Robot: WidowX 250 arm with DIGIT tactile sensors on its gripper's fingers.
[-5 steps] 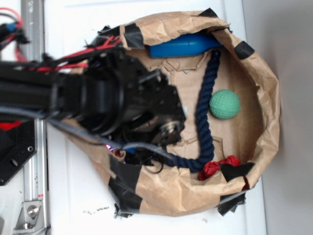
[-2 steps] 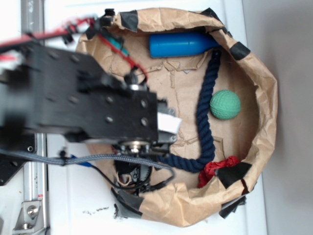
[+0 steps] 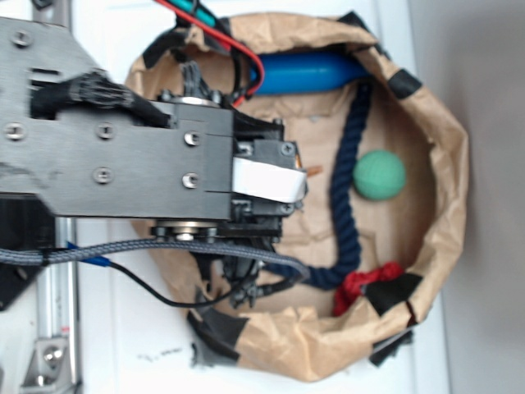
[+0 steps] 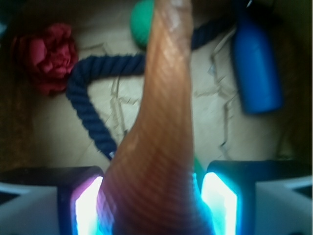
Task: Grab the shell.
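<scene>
A: Shell [image 4: 161, 132] sits between the 2 lit pads of the hand [image 4: 152, 205], spire pointing away from the wrist camera; the jaws are clamped on its wide body.

B: So the grab looks made. How would you finish it well?

A: My judgement: keep the squeeze steady and lift straight, without twisting. The surface is glossy and ribbed and tapers toward the tip, so it could slide forward out of the pads if the grip loosens or the arm jerks.

B: Can the overhead view confirm the hold?

A: Barely. The black arm covers the hand there; only a small orange tip shows past the wrist, just beside the navy rope [image 3: 344, 176]. I cannot tell from that view how high the shell is.

B: What lies underneath?

A: A brown paper bag [image 3: 447, 176] with its rim rolled down into a basin and patched with black tape, resting on a white counter [image 3: 115, 345]. The paper floor is creased, so it is soft and uneven.

B: And the neighbours?

A: 4 things: the rope curving across the middle, a blue bottle [image 3: 308, 72] at the rim, a green ball [image 3: 379, 174] beside the rope, a red cloth wad [image 3: 365, 281] at the rope's bend. All are apart from the shell.
</scene>
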